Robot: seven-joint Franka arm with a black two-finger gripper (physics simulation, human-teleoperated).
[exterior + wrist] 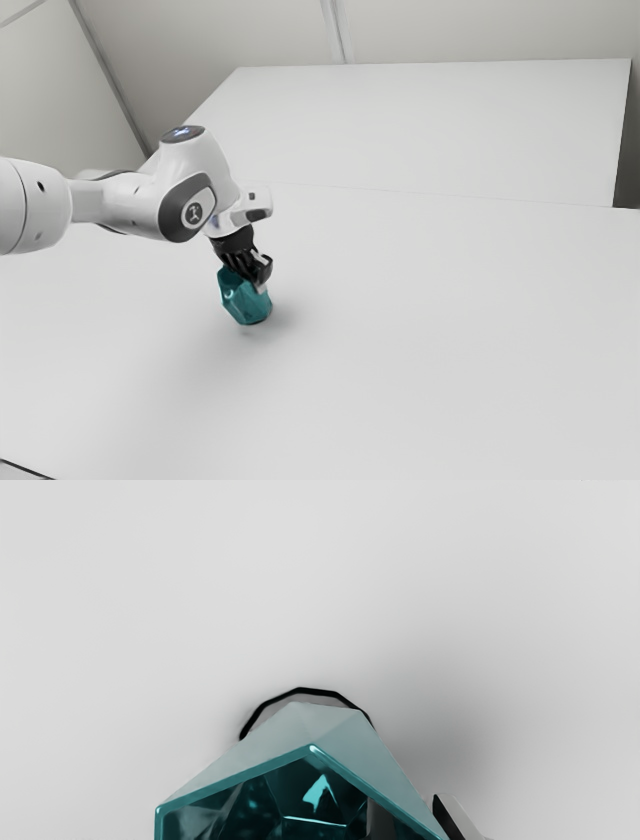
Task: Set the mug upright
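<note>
In the exterior view, the white arm [130,205] comes in from the exterior view's left and bends down to a big white surface [450,330]. At its end are the black fingers [265,269], pointing down at the blue-green mug [246,302]. The mug is right under the arm's hand, low over the surface, and its top end is up by the fingers. It leans a bit, with its top toward the exterior view's left. A soft gray shadow lies just beside it, on the exterior view's right. I cannot tell if all of its bottom sits flat. In the wrist view, the mug's open top faces the hand, so I can see its dark, shiny inside. The rim has corners, and the outside is made of flat, pale bits. One finger is inside the mug and the other is outside, and they are pinching the mug's side between them. Past the mug's far end there is a thin black curved line. A gray shadow is on the surface, near the outside finger.
</note>
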